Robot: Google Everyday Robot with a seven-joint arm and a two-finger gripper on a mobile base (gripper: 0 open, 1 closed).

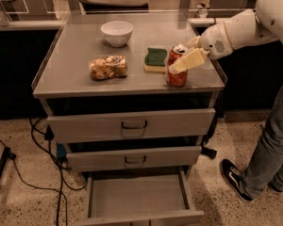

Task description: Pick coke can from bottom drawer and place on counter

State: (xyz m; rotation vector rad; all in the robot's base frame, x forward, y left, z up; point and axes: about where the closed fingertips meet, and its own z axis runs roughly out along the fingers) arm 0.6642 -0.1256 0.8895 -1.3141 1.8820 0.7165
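- Counter (68,81): flat grey cabinet top and the target surface. The bare stretch lies left of the sponge (155,58), and the crowded part lies around it.
- Snack bag (108,67): lies left of the sponge, well apart from it and out of the working path.
- Bowl (117,32): white and upright, behind and left of the sponge. Not at risk.
- Bottom drawer (137,197): pulled out, far below the sponge at the cabinet's foot. Its grey floor shows nothing on it.
- Coke can (177,77): stands upright on the counter just right of the sponge. Whether the two touch cannot be told. Its base looks seated on the surface.
- Gripper (179,58): right of the sponge, reaching in from the right. It is open around the can, with one pale finger (188,60) lying across the can's front face and the other behind it.
- Judgement: the placing step is nearly done, and only backing off remains.
- To do it well:
  - Confirm the base is flat before backing off.
  - Keep the fingers apart so neither one drags the can toward the sponge or toward the counter's right edge, which is close.
  - Lift clear before pulling the arm back to the right, so the front finger does not tip the can.
- Person's leg (269,145): stands far right of the sponge, beside the cabinet. Keep the retreat path high.
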